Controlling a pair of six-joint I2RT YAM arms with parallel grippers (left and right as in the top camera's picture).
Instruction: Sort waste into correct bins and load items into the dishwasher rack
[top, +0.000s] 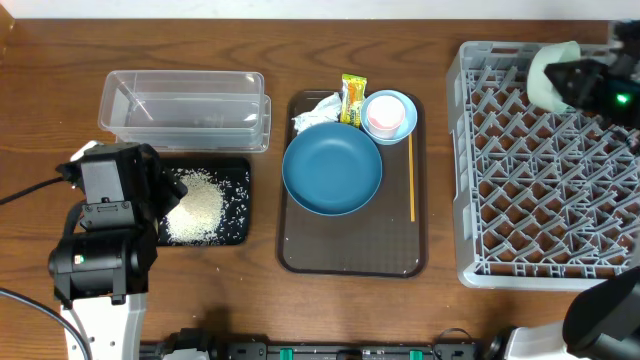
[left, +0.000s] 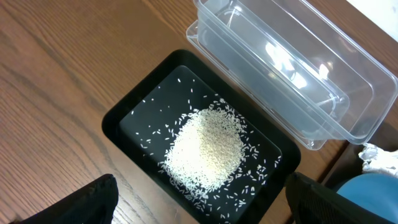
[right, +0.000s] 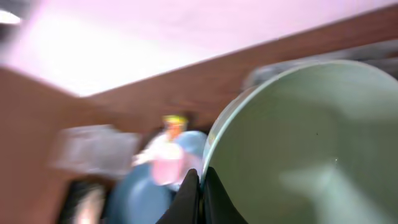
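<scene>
A brown wooden table with a visible grain (top: 300, 40) fills nearly the whole overhead view. Along its far edge runs a pale white strip (top: 250, 8), too narrow to tell floor from wall. In the blurred right wrist view, a bright pinkish-white surface (right: 186, 37) rises beyond the table, brightest at the upper left. The light is even and the shadows are soft.

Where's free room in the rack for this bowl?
The rack is bare throughout; the held bowl hangs over its far edge. The brown tray is bare at its near end too. Crowded: its far end, with plate, tissue, wrapper and cup.
</scene>
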